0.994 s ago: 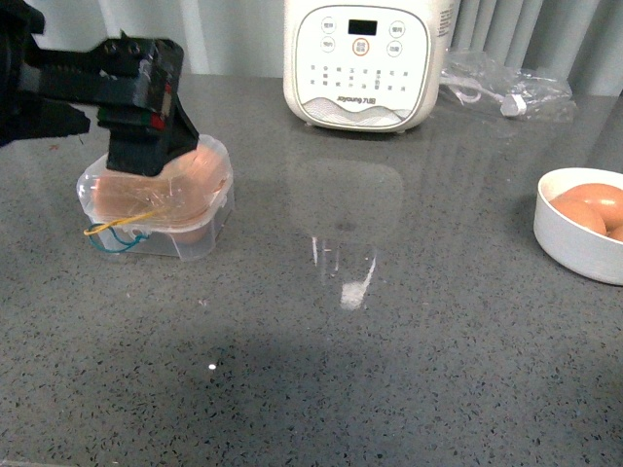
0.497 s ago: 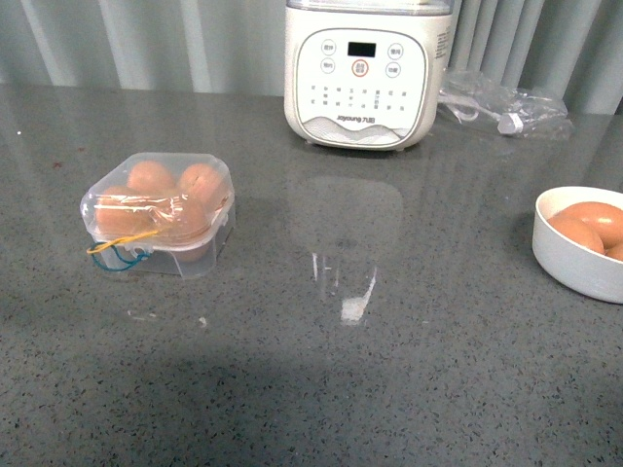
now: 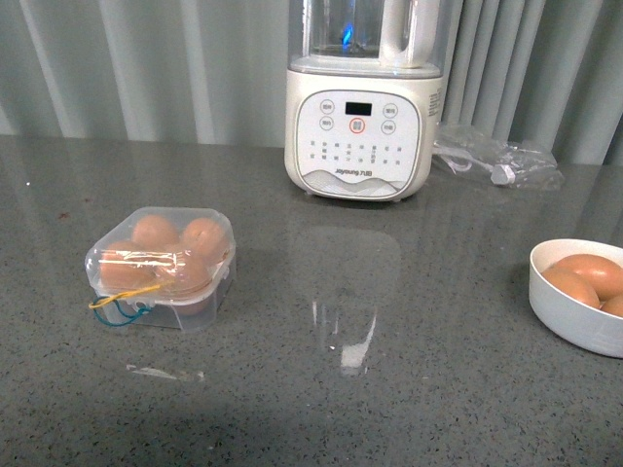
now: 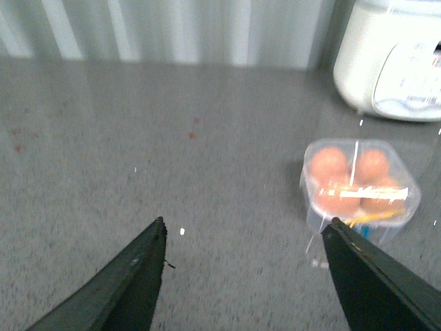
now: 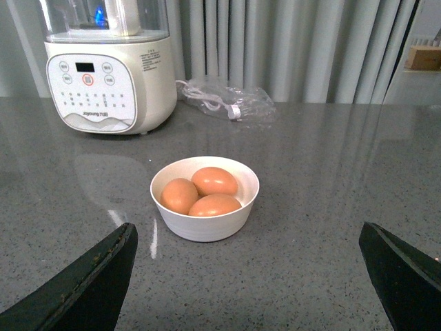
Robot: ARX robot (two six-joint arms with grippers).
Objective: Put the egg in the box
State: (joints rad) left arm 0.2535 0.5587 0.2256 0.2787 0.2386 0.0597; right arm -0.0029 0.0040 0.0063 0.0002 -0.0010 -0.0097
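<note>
White blender (image 3: 360, 126); bagged cable (image 3: 496, 161), perhaps; egg bowl (image 3: 569, 326).

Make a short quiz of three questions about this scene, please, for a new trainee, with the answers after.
1. True or false: the lid of the box is down over the eggs.
2. How many eggs lie in the white bowl? A) one B) three C) five
3. Fill in: the left hand is ____ and holds nothing.

Key: 1. True; four eggs show under the clear lid. 2. B, counted in the right wrist view. 3. Open; its fingers stand wide apart above the counter, away from the box. The right hand is open too, facing the bowl.
</note>
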